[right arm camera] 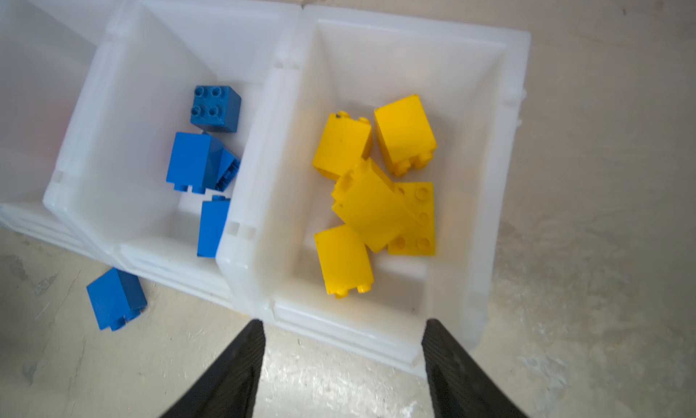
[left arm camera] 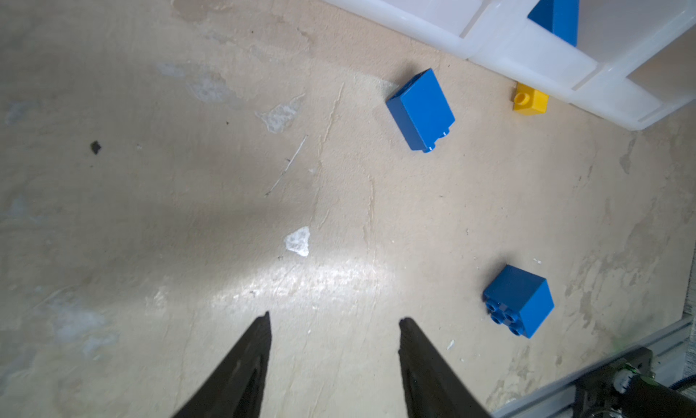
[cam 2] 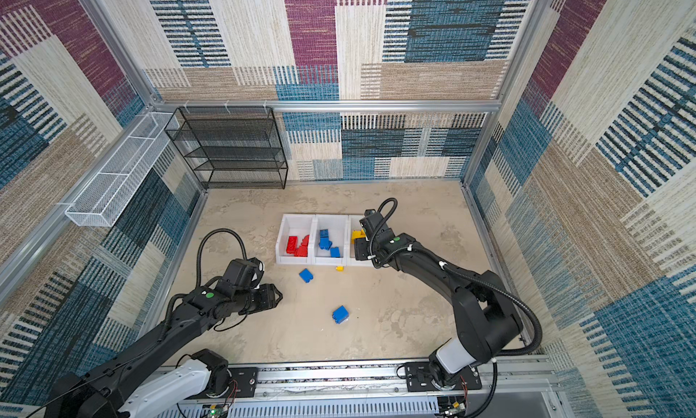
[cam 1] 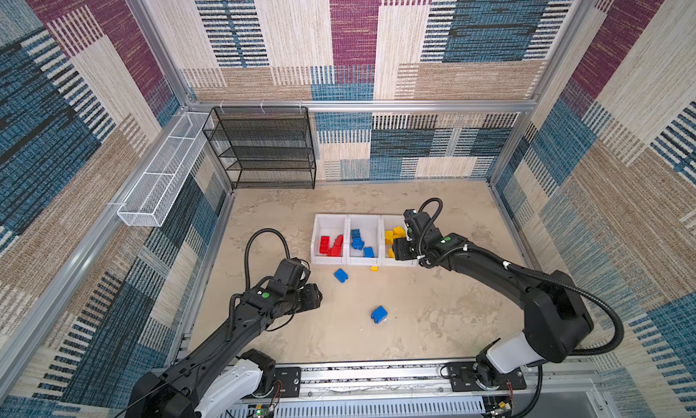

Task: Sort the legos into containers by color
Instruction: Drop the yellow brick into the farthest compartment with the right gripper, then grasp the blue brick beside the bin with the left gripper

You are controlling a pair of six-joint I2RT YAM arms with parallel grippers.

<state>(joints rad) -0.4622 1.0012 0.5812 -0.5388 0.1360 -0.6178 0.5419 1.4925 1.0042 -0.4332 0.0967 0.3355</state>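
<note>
Three white bins stand in a row; the left bin (cam 1: 320, 220) holds red legos (cam 1: 329, 244), the middle bin (right arm camera: 211, 9) blue legos (right arm camera: 196, 160), the right bin (right arm camera: 512, 96) several yellow legos (right arm camera: 376, 205). Loose on the floor lie a blue brick (cam 1: 341, 275) near the bins, a second blue brick (cam 1: 379, 314) nearer the front, and a small yellow brick (left arm camera: 531, 101) against the bins' front. My right gripper (right arm camera: 344, 322) hangs open over the yellow bin's front edge, with nothing in it. My left gripper (left arm camera: 335, 318) is open above bare floor, left of both blue bricks.
A black wire shelf (cam 1: 263, 148) stands at the back left corner. A white wire basket (cam 1: 162, 179) hangs on the left wall. Along the front edge runs a metal rail (cam 1: 376, 374) carrying both arm bases.
</note>
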